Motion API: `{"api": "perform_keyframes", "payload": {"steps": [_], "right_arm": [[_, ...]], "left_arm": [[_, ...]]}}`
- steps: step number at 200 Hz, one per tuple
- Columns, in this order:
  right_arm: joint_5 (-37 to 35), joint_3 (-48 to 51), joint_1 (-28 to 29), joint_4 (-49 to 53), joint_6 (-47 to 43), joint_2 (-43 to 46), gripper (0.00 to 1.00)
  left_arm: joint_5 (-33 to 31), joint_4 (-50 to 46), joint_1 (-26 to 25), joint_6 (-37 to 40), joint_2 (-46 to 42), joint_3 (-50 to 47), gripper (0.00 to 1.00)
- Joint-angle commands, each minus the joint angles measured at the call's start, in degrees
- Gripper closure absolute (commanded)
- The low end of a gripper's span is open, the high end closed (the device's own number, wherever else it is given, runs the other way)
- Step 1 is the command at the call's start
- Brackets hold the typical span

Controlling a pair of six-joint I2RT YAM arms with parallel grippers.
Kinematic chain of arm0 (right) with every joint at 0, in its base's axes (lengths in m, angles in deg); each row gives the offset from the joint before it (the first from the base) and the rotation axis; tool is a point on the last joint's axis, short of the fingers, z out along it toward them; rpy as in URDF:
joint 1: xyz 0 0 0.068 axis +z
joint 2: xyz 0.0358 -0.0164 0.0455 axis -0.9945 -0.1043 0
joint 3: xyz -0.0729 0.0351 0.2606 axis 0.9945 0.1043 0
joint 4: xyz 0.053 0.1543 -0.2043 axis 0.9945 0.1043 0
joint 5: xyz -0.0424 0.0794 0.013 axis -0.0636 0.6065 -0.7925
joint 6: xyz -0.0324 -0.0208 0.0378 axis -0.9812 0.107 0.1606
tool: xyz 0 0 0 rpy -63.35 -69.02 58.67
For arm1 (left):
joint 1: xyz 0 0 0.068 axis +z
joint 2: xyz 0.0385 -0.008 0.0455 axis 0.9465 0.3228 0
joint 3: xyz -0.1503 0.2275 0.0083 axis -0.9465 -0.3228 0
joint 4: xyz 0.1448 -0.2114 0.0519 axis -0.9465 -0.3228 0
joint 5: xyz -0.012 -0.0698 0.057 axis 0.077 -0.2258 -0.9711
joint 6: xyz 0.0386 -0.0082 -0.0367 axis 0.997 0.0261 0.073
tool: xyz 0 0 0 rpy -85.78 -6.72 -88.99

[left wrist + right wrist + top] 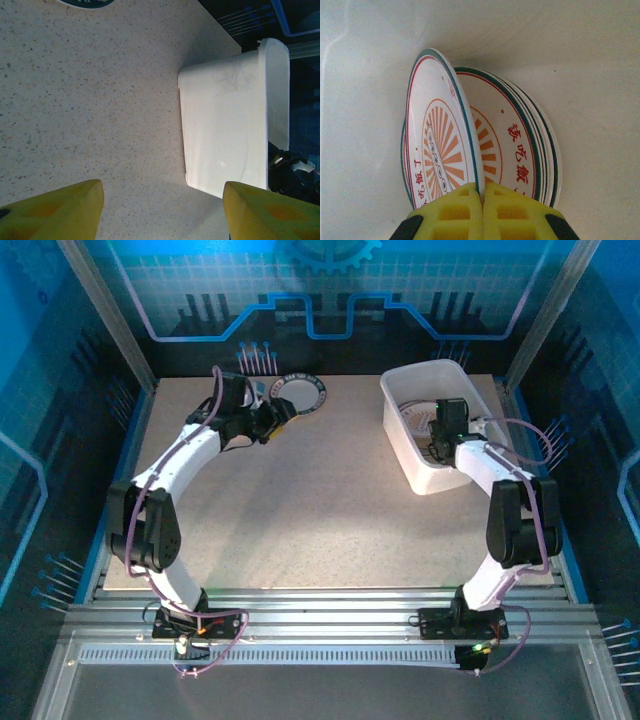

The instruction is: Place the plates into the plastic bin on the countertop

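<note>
Currently gripped: right gripper (482, 192) pinches the rim of a sunburst plate (437, 150), which stands tilted ahead of the jaws beside the stack (520, 145) in the bin (590, 75).
Left gripper (161, 195): jaws apart, empty.
Green-rim plate (85, 2): on the countertop (100, 100), ahead of the left jaws; left arm nearer.

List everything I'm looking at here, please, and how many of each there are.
countertop: one, beige speckled, framed by blue edges.
plastic bin: one, white, far right of the countertop.
stacked plates: several, exact count unclear, white with green rims and orange sunbursts, leaning inside the bin.
held plate: one, same pattern, on edge in the bin.
lone plate: one, white with dark patterned rim, far side of the countertop.
left gripper: one, yellow fingers, open above the countertop.
right gripper: one, yellow fingers, shut on the held plate's rim.
</note>
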Motion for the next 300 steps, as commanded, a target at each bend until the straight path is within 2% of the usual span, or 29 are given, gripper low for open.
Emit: {"api": "perform_keyframes", "payload": {"steps": [1, 48, 71, 109, 149, 180, 229, 300], "right_arm": [[-3.1, -2.3, 0.8, 0.4, 1.6, -1.3, 1.0], [-0.1, -2.8, -0.3, -0.6, -0.8, -3.2, 1.0], [-0.1, -3.5, -0.4, 1.1, -3.1, -2.5, 0.84], [0.0, -3.5, -0.6, 3.7, -4.6, -0.1, 0.5], [1.7, -2.9, -1.0, 5.5, -5.8, 3.1, 0.24], [1.7, -1.8, -1.1, 7.1, -8.4, 6.8, 0.08], [3.4, 0.3, -1.5, 5.8, -15.9, 14.6, 0.0], [8.0, 0.5, 1.4, 12.5, -30.7, 27.9, 0.0]], "left_arm": [[0.9, -1.4, 0.8, 1.2, -3.9, -2.0, 0.35], [-0.3, -2.9, 2.9, 1.0, -9.6, -7.7, 0.34], [-0.3, -2.4, 4.0, 0.7, -11.7, -10.5, 0.34], [0.2, -2.3, 4.4, 0.7, -12.5, -11.4, 0.34], [0.3, -2.4, 4.5, 0.7, -13.2, -11.9, 0.34], [0.0, -2.4, 4.7, 0.5, -14.5, -12.9, 0.34], [-1.1, -2.9, 5.9, -0.8, -15.1, -13.8, 0.34], [-3.0, 2.2, 10.3, -5.5, -9.9, -13.7, 0.33]]}}
